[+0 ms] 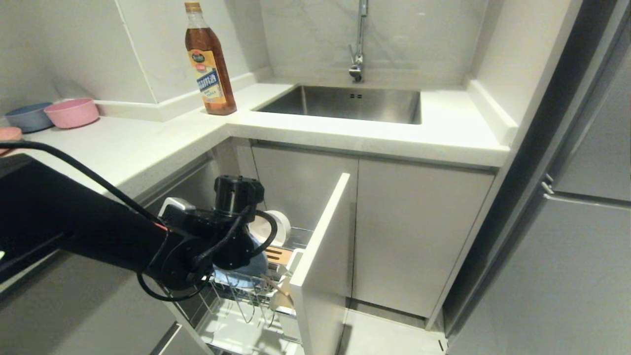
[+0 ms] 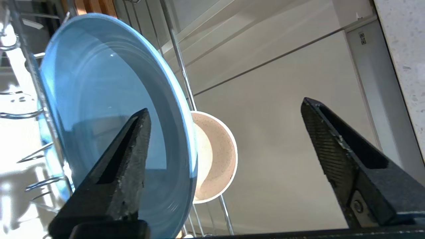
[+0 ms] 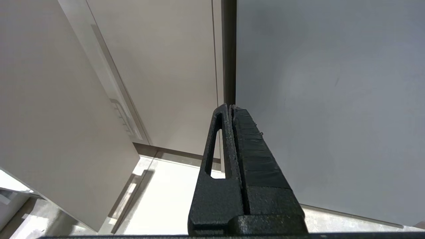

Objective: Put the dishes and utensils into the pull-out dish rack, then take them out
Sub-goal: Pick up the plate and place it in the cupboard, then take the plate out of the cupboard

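Observation:
The pull-out dish rack (image 1: 236,308) stands drawn out beside its white front panel (image 1: 320,256). The light-blue plate (image 2: 109,109) stands on edge between the wire prongs. Behind it sits the white bowl (image 2: 215,159), also on edge. My left gripper (image 2: 225,105) is open wide. One finger is in front of the plate's face, the other well off to the side, and the plate's rim lies between them untouched. In the head view my left wrist (image 1: 231,231) hides most of the plate (image 1: 246,272). A pale wooden utensil end (image 1: 280,292) shows by the panel. My right gripper (image 3: 231,106) is shut, parked and facing cabinet doors.
An oil bottle (image 1: 209,59) stands on the counter by the sink (image 1: 345,101) and its faucet (image 1: 357,64). A pink bowl (image 1: 72,112) and a grey-blue bowl (image 1: 27,116) sit at the far left. A tall grey appliance (image 1: 581,207) is on the right. The counter edge overhangs the rack.

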